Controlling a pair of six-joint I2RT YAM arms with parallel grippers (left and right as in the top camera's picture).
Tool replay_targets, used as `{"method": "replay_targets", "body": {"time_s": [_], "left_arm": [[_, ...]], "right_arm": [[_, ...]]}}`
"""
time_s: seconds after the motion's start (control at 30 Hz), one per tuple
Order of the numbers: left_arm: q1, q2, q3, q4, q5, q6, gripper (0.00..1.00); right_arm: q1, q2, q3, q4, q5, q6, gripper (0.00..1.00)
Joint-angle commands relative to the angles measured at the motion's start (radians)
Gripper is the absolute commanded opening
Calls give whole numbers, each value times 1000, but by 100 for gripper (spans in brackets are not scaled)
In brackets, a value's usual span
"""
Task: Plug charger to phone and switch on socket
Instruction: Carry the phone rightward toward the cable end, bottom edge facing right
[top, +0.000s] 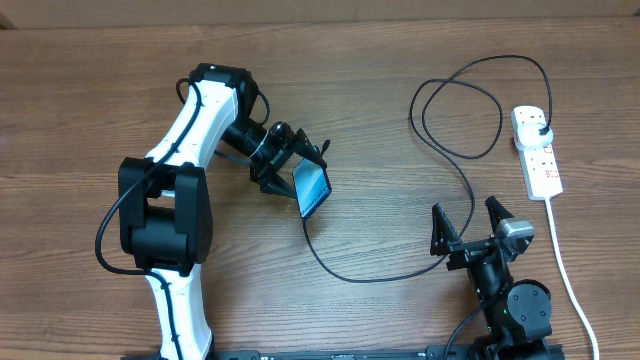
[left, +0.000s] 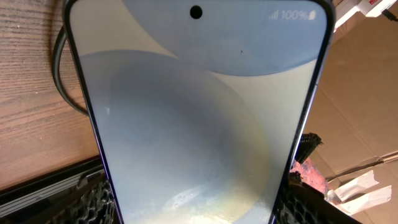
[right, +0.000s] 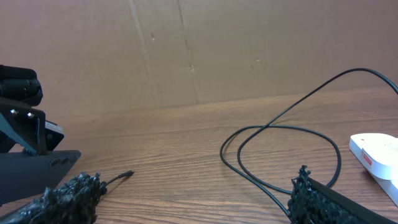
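Observation:
My left gripper (top: 299, 171) is shut on the phone (top: 313, 188), holding it tilted well above the table left of centre. In the left wrist view the phone's pale blue screen (left: 199, 118) fills the frame, with a finger (left: 92, 200) pressed on each long edge. The charger, a thin black cable (top: 372, 277), runs from its plug in the socket (top: 537, 152) through loops to a free connector tip (right: 127, 174) lying on the table just behind the phone. My right gripper (top: 469, 222) stands open near the front edge, and the cable passes between its fingers (right: 312, 200).
The socket's thick white cord (top: 566, 270) runs down the right side, past my right arm to the table's front edge. A brown cardboard wall (right: 199, 50) stands behind the table. The cable loops (top: 460, 110) lie left of the socket.

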Motion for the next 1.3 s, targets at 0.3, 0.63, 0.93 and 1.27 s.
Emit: {"method": "replay_targets", "body": {"time_s": [0.3,0.63,0.93,1.27], "left_arm": [[-5,4,30,-60,53,19,45],[4,4,30,-97,86,19,32],[5,4,30,-97,87,19,20],[5,4,30,-120,211,-11,20]], "right_arm": [[-5,-9,-11,4,-2,-7,100],[-5,-9,-11,4,-2,-7,100],[-5,-9,-11,4,-2,-7,100],[-5,-9,-11,4,-2,-7,100]]}}
